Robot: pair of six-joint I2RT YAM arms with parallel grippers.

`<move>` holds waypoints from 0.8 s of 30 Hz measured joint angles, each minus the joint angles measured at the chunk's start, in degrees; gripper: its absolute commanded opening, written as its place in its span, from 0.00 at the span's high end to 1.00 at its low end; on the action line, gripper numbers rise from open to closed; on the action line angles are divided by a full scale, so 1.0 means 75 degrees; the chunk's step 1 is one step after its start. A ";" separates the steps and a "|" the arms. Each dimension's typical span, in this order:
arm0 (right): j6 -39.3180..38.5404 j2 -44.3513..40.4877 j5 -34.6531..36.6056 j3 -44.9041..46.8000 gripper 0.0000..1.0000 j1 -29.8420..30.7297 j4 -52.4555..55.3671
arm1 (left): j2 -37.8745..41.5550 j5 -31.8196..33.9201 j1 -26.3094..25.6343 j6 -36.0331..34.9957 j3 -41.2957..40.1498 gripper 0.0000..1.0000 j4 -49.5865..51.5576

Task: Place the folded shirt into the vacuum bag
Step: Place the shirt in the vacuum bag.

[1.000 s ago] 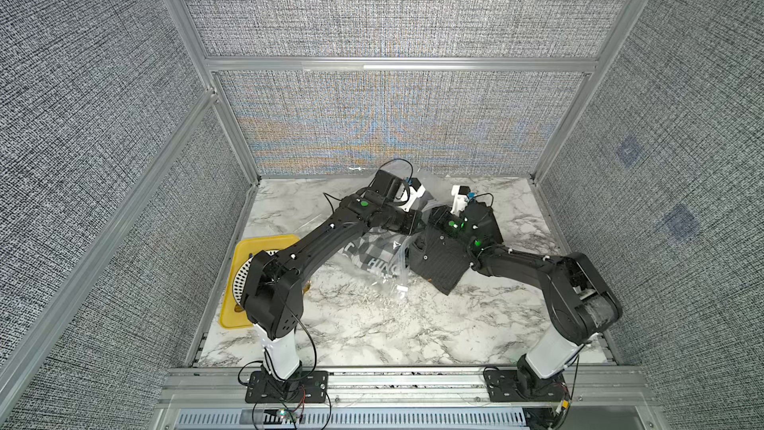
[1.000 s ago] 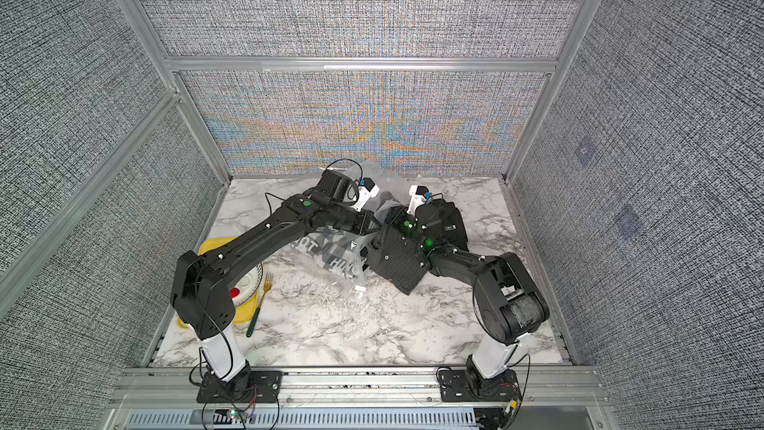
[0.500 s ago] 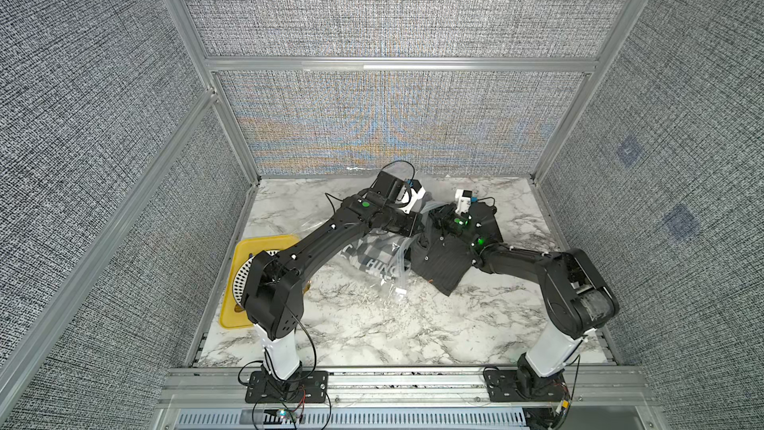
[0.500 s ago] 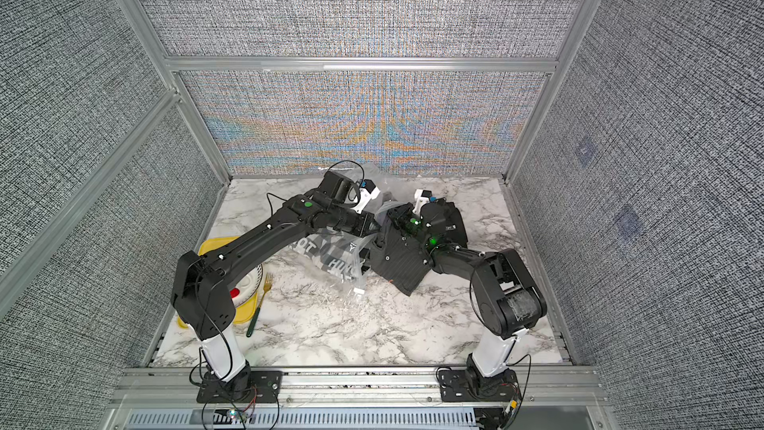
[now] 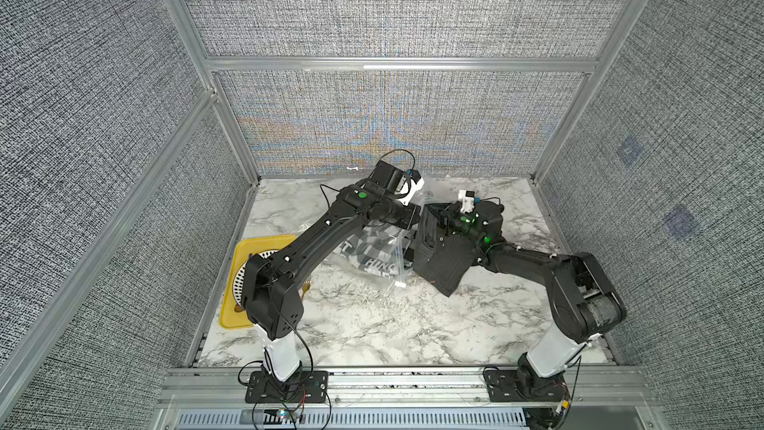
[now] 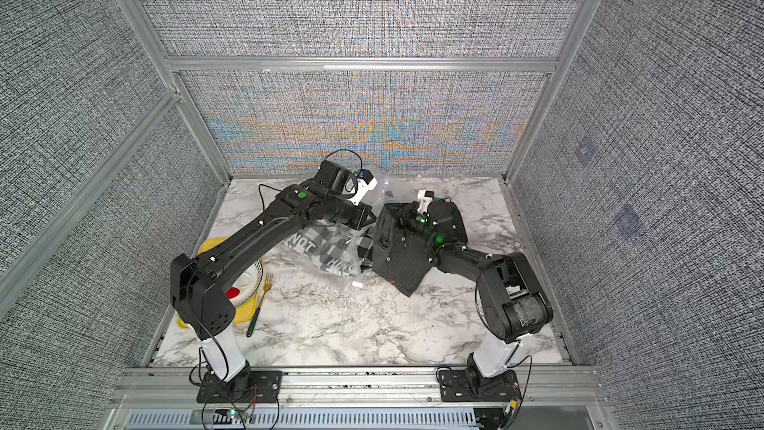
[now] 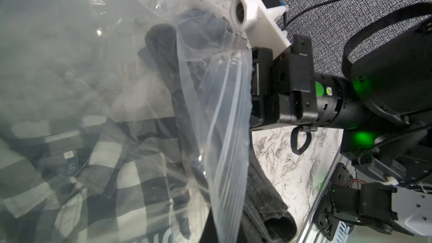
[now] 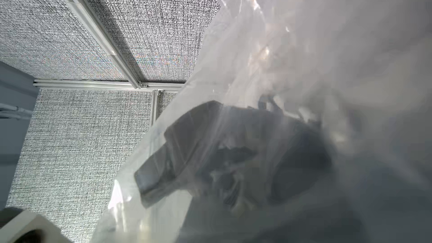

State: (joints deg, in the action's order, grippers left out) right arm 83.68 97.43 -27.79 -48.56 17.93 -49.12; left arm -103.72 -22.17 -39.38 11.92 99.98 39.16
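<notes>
1. Where it sits mid-table between the two arms, the vacuum bag (image 5: 374, 256) is a clear, crinkled plastic sack on the marble table (image 5: 372, 324). Its mouth faces the right arm and is raised off the surface.
2. Film: glossy, creased and full of highlights. It looks milky where it hangs close to the right wrist camera (image 8: 292, 54).
3. Zip track (image 7: 224, 118): pale paired ridges running along the mouth edge.
4. White fitting (image 5: 399, 284): small, at the bag's near edge, down on the marble.
5. Contents: a checked garment (image 7: 117, 171), black and white with pale lettering, lying flat inside.
6. Folded shirt (image 5: 444, 260): dark charcoal with fine ribbing, at the bag's mouth. In the left wrist view its leading fold lies under the film, while the rest hangs outside. It is tilted, with one corner touching the table.
7. Left gripper (image 5: 415, 217): fingers pressed together on the bag's upper lip, which rises to them. The fingertips themselves are hidden.
8. Right gripper (image 7: 254, 87): fingers closed, veiled by film and cloth, and the shirt hangs lifted from them.
9. Yellow tray (image 5: 244, 254): beside the left arm's base, apart from the bag, carrying a plate (image 6: 253, 281). A fork (image 6: 260, 304) lies just beside it.
</notes>
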 measured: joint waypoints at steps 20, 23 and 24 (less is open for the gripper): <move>0.1311 0.0717 0.0149 -0.0012 1.00 0.0219 -0.1396 | 0.0096 -0.0428 0.0000 0.0160 -0.0236 1.00 -0.0122; 0.1396 0.1113 0.0420 -0.0093 1.00 0.0481 -0.1626 | 0.0143 -0.0624 -0.0003 0.0259 -0.0105 1.00 -0.0131; 0.1413 0.1276 0.0527 -0.0149 1.00 0.0586 -0.1757 | 0.0146 -0.0673 -0.0012 0.0300 -0.0050 1.00 -0.0137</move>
State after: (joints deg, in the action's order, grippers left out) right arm 94.28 107.00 -23.83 -49.67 22.33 -62.30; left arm -102.63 -27.22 -39.46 14.17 99.61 38.13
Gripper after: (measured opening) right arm 0.097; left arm 0.048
